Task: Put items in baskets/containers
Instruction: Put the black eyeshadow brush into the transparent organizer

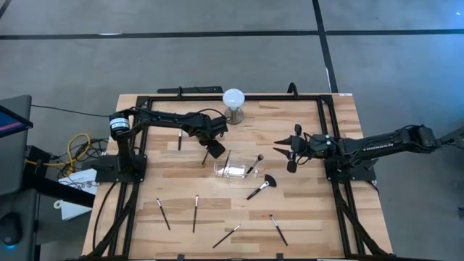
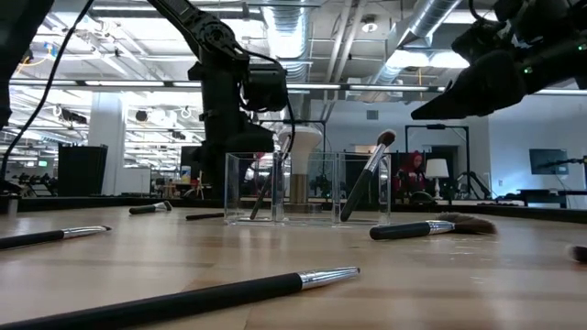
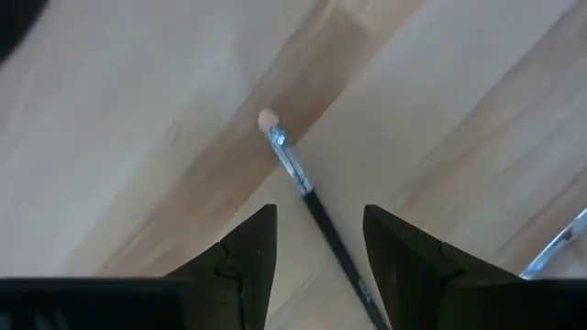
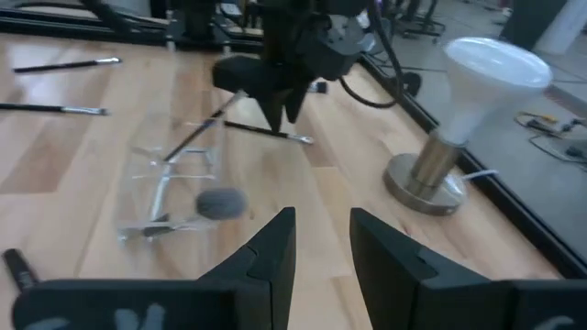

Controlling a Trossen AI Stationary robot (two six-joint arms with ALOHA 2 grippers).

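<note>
The clear holder (image 1: 233, 172) stands mid-table with two brushes leaning in it, one with a fluffy head (image 2: 384, 139). My left gripper (image 1: 215, 151) is open, just left of the holder. It points down over a thin dark brush (image 3: 292, 165) with a pale tip that lies on the wood. Its fingers stand on either side of the handle without touching it. My right gripper (image 1: 284, 147) hovers open right of the holder, holding nothing. The fan-headed brush (image 1: 262, 186) lies near the holder, and several more brushes (image 1: 196, 212) lie toward the near edge.
A white globe lamp on a metal base (image 1: 233, 99) stands at the far edge behind the holder. A black frame (image 1: 217, 97) rims the table. One brush (image 1: 179, 139) lies under the left arm. Bare wood lies between the holder and the near brushes.
</note>
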